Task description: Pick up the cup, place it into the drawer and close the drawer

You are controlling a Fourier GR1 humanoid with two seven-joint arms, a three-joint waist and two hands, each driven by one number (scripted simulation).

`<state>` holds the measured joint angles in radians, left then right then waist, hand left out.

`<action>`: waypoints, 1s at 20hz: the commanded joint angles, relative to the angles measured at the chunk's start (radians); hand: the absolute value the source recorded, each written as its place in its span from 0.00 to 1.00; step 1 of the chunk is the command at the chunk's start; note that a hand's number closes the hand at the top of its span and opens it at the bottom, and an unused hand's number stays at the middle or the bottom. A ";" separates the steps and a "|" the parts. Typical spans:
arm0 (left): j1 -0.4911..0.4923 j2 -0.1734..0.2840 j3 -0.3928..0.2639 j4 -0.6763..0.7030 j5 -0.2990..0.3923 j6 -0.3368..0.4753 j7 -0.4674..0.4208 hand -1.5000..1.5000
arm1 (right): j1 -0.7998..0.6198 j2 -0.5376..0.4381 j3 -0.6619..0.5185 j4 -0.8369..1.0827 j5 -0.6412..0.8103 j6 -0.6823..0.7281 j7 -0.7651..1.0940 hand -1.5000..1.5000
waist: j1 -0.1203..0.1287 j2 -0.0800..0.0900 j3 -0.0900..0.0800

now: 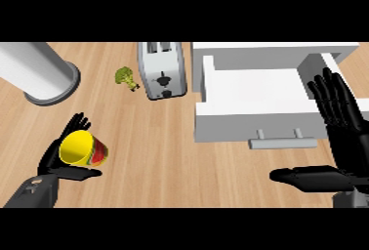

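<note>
A yellow cup [81,148] with a red and green side stands upright within my open left hand [60,149] at the lower left, on the wooden counter; the fingers stretch out behind it and the thumb lies in front of it. The white drawer [249,88] stands pulled out at the upper right, its inside bare and its grey handle [282,142] facing me. My right hand [344,129] is open at the right edge, fingers straight and pointing up beside the drawer's right wall, thumb stretched to the left below the handle.
A silver toaster [162,68] stands just left of the drawer. A green broccoli piece [126,77] lies left of the toaster. A large white cylinder [36,71] stands at the upper left. Bare wooden counter [173,166] stretches between my two hands.
</note>
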<state>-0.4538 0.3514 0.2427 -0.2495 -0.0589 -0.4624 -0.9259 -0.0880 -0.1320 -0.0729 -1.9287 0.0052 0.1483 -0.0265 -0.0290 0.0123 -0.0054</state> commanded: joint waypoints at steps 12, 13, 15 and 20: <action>0.011 -0.057 -0.016 -0.039 0.072 -0.373 -0.085 1.00 | 0.027 0.003 -0.003 0.013 -0.003 0.010 -0.023 0.00 | 0.003 -0.003 0.000; -0.026 -0.085 -0.011 -0.051 0.089 -0.369 -0.052 1.00 | -0.034 -0.009 -0.022 0.041 0.007 -0.009 -0.002 0.00 | 0.013 -0.003 0.001; -0.022 -0.089 -0.012 -0.062 0.097 -0.365 -0.065 1.00 | -0.016 -0.014 -0.017 0.032 0.002 0.006 -0.006 0.00 | 0.004 -0.002 0.000; 0.015 -0.105 0.140 -0.067 0.227 -0.096 -0.120 1.00 | -0.006 -0.017 -0.027 0.010 0.004 -0.001 0.006 0.00 | 0.014 -0.004 0.001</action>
<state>-0.4540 0.2498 0.2978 -0.3145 0.0895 -0.5394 -0.9111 -0.0891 -0.1421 -0.0888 -1.9078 0.0039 0.1558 -0.0359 -0.0204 0.0097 -0.0048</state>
